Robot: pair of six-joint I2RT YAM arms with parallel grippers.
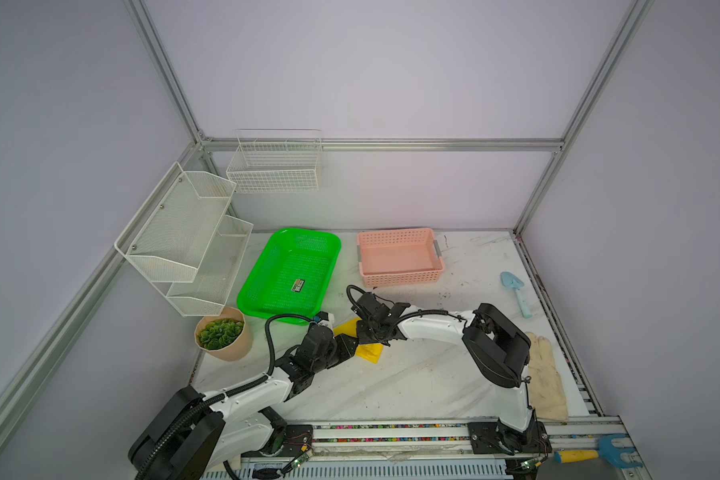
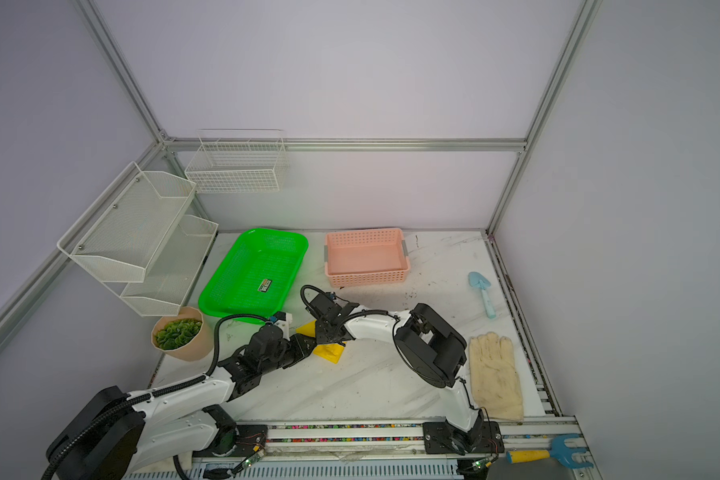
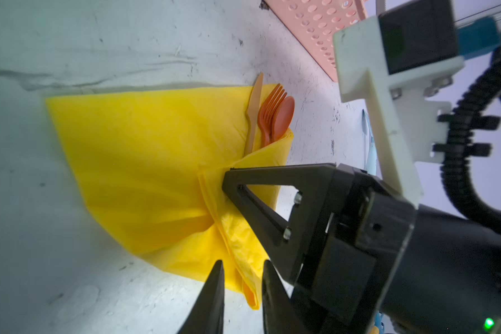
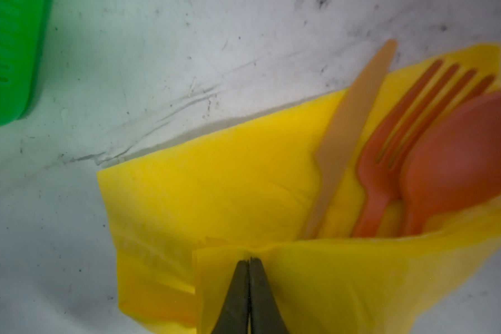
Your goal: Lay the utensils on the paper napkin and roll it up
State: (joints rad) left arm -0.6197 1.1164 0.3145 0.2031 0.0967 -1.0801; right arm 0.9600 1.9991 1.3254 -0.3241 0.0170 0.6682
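**A:** What sits closest to the grippers?

**B:** The right gripper [image 4: 249, 261] has its jaws pressed together on a folded-over flap of the paper napkin [image 4: 214, 188]. The napkin is a bright yellow sheet lying on the white marbled table [image 4: 128, 72]. The left gripper [image 3: 243, 271] is right beside it. Its jaws stand a little apart, and the napkin's bunched corner runs loosely between them.

**A:** Where are the utensils?

**B:** They lie on the napkin just past the right gripper's tips. Their handles are tucked under the raised flap and their heads poke out. There is a tan knife [image 4: 350, 130], then an orange fork [image 4: 402, 138], then an orange spoon [image 4: 460, 150], side by side. The spoon's bowl lies partly over the fork's tines. The knife's tip reaches past the napkin's edge onto the table.

**A:** And farther off?

**B:** A green tray [image 1: 304, 231] lies beyond the left gripper, and a pink basket [image 1: 404, 279] beyond the right gripper. Well out on the right gripper's outer side are a light-blue trowel [image 1: 512, 282] and a beige glove [image 1: 547, 374]. A potted plant [image 1: 221, 332] stands on the left gripper's outer side.
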